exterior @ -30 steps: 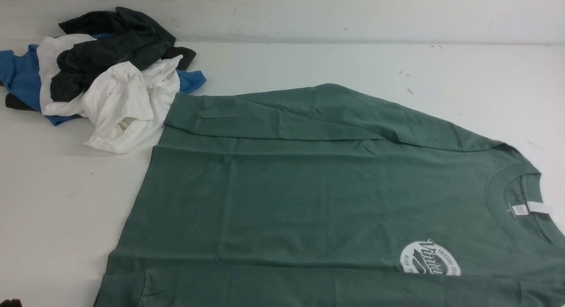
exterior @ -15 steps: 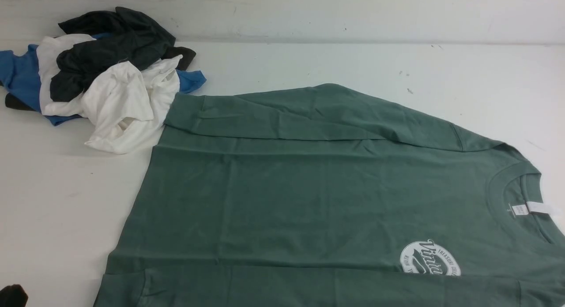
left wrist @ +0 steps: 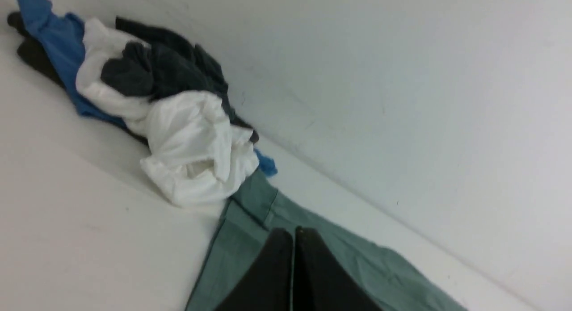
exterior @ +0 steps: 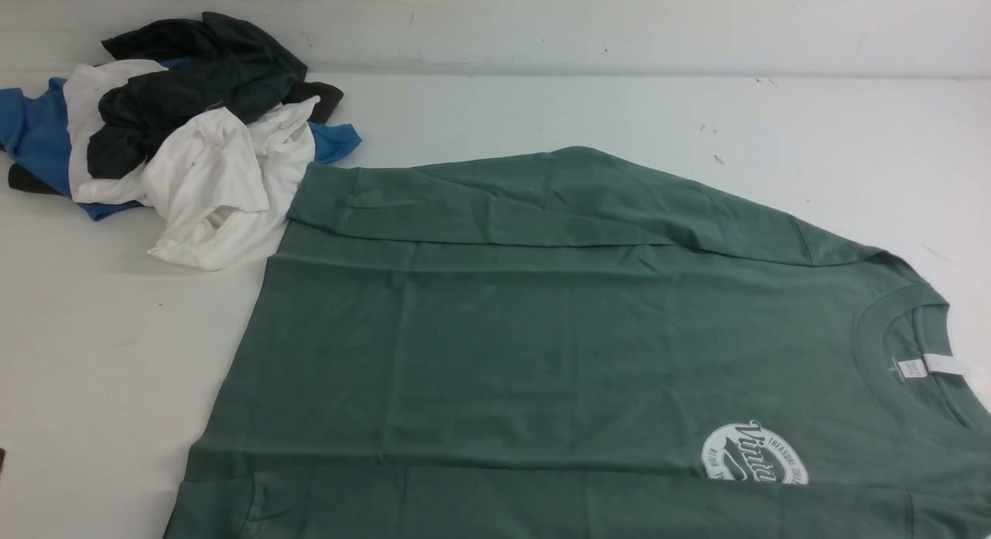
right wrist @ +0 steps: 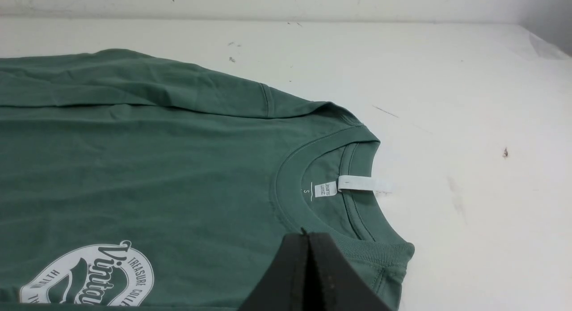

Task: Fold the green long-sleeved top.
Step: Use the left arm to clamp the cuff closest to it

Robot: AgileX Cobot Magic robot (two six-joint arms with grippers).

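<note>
The green long-sleeved top (exterior: 542, 353) lies flat on the white table, neck to the right, chest logo (exterior: 755, 454) facing up. Its far sleeve (exterior: 542, 198) is folded along the body, and a near band of green cloth (exterior: 542, 508) covers the logo's lower edge. In the left wrist view my left gripper (left wrist: 293, 233) is shut and empty held high, short of the top, pointing level toward its hem end. In the right wrist view my right gripper (right wrist: 306, 235) is shut and empty well above the table, short of the ribbed collar (right wrist: 380, 250) and the white neck label (right wrist: 364, 183), pointing toward them.
A heap of other clothes sits at the back left: a white shirt (exterior: 224, 183), a blue garment (exterior: 35, 132) and dark ones (exterior: 193, 82). The white shirt touches the top's far-left corner. A wall (exterior: 619, 20) runs along the back of the table.
A dark shape at the front view's bottom-left corner rose along the left edge and has almost left the picture. The top and the heap have not moved.
</note>
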